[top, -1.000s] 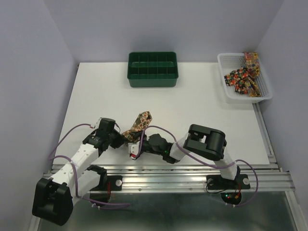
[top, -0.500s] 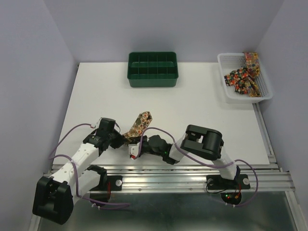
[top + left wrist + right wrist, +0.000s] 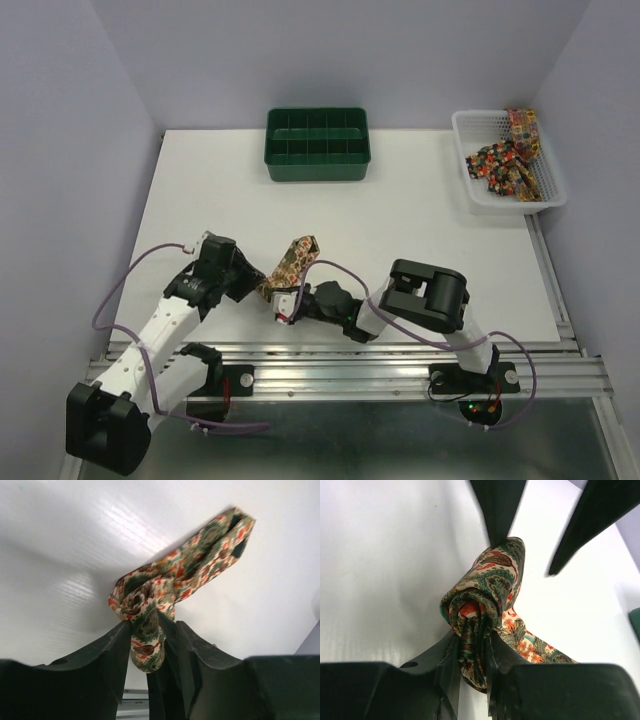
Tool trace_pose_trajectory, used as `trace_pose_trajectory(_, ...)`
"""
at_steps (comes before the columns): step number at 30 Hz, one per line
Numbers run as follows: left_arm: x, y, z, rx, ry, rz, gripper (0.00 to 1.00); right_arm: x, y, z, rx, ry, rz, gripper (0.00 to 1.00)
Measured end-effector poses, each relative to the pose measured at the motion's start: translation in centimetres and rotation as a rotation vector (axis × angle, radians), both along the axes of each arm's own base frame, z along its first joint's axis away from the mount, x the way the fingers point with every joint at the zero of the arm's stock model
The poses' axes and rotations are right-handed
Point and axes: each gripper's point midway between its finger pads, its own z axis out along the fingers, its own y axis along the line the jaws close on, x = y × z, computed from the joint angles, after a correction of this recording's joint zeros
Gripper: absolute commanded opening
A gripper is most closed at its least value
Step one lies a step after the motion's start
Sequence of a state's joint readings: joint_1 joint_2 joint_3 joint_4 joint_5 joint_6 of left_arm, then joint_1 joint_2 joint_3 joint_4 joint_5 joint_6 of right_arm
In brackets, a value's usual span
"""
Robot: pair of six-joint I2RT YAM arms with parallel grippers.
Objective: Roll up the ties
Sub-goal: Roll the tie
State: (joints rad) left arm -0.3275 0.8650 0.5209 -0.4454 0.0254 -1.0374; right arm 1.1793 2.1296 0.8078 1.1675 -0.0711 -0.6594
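One printed tie [image 3: 293,258] lies near the front middle of the white table [image 3: 420,250], its near end wound into a small roll and its far end folded over and pointing away. My right gripper [image 3: 285,305] is shut on that roll, which is pinched between its jaws in the right wrist view [image 3: 472,640]. My left gripper [image 3: 255,283] is open, with the tie's rolled end [image 3: 150,630] hanging between its jaws and touching only the left finger [image 3: 100,655]. The left fingers [image 3: 495,505] show spread apart in the right wrist view. More ties [image 3: 505,160] lie in the white basket.
A green compartment tray [image 3: 317,112] stands at the back middle. A white mesh basket [image 3: 462,150] sits at the back right edge of the table. The metal rail [image 3: 400,365] and both arm bases run along the near edge.
My left gripper has shifted slightly up and left and turned. The right gripper has closed on the roll, and the tie's free end moved a little right.
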Motion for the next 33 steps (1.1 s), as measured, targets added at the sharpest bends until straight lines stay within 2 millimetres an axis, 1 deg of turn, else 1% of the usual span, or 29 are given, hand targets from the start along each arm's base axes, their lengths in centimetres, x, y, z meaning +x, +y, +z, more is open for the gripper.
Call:
trace_pose_trajectory(1, 0.5, 0.1, 1.1, 0.009, -0.028, 0.000, 0.52, -0.2, -0.1, 0.1, 0.012, 0.027, 0.002, 0.04)
trace_pose_trajectory(3, 1.3, 0.3, 2.4, 0.025, -0.069, 0.005, 0.52, -1.1, -0.5, 0.2, 0.038, 0.092, 0.018, 0.04)
trace_pose_trajectory(4, 2.2, 0.4, 3.7, 0.031, -0.110, 0.013, 0.52, -1.6, -0.6, 0.2, 0.048, 0.123, 0.029, 0.04)
trace_pose_trajectory(7, 3.7, 0.5, 5.4, 0.049, -0.173, 0.013, 0.49, -2.8, -0.7, 0.4, 0.084, 0.210, 0.055, 0.04)
trace_pose_trajectory(8, 4.1, 0.4, 5.6, 0.053, -0.184, 0.009, 0.42, -3.0, -0.7, 0.4, 0.095, 0.233, 0.060, 0.04)
trace_pose_trajectory(9, 4.6, 0.2, 5.6, 0.059, -0.189, -0.002, 0.40, -3.4, -0.7, 0.5, 0.109, 0.261, 0.070, 0.04)
trace_pose_trajectory(11, 5.5, -0.2, 5.1, 0.069, -0.175, -0.025, 0.39, -3.9, -0.9, 0.4, 0.124, 0.303, 0.078, 0.04)
trace_pose_trajectory(12, 5.9, -0.6, 4.5, 0.072, -0.163, -0.043, 0.38, -4.2, -1.0, 0.5, 0.133, 0.325, 0.081, 0.04)
trace_pose_trajectory(15, 6.3, -1.6, 3.2, 0.066, -0.135, -0.104, 0.39, -4.7, -1.3, 0.6, 0.149, 0.378, 0.083, 0.03)
trace_pose_trajectory(18, 6.7, -3.2, 2.8, 0.050, -0.148, -0.191, 0.38, -5.2, -1.7, 0.7, 0.161, 0.420, 0.088, 0.03)
trace_pose_trajectory(19, 6.7, -4.0, 2.7, 0.046, -0.156, -0.235, 0.37, -5.4, -1.9, 0.6, 0.164, 0.433, 0.089, 0.03)
trace_pose_trajectory(20, 6.7, -4.7, 2.5, 0.042, -0.160, -0.269, 0.33, -5.5, -1.9, 0.7, 0.169, 0.447, 0.091, 0.03)
trace_pose_trajectory(22, 6.6, -6.5, 1.9, 0.037, -0.152, -0.362, 0.32, -5.6, -1.9, 0.7, 0.175, 0.461, 0.094, 0.04)
trace_pose_trajectory(23, 6.6, -7.5, 1.5, 0.039, -0.145, -0.409, 0.29, -5.6, -1.9, 0.7, 0.177, 0.469, 0.094, 0.03)
trace_pose_trajectory(26, 6.6, -9.2, 0.3, 0.049, -0.122, -0.496, 0.27, -5.7, -2.0, 0.7, 0.181, 0.485, 0.096, 0.03)
trace_pose_trajectory(28, 6.8, -10.1, -0.5, 0.056, -0.104, -0.539, 0.27, -5.8, -2.1, 0.7, 0.184, 0.490, 0.097, 0.04)
trace_pose_trajectory(30, 7.1, -10.9, -1.3, 0.065, -0.090, -0.572, 0.23, -6.0, -2.2, 0.7, 0.186, 0.498, 0.100, 0.04)
trace_pose_trajectory(33, 7.8, -11.3, -2.1, 0.081, -0.069, -0.590, 0.19, -6.1, -2.3, 0.7, 0.189, 0.510, 0.103, 0.04)
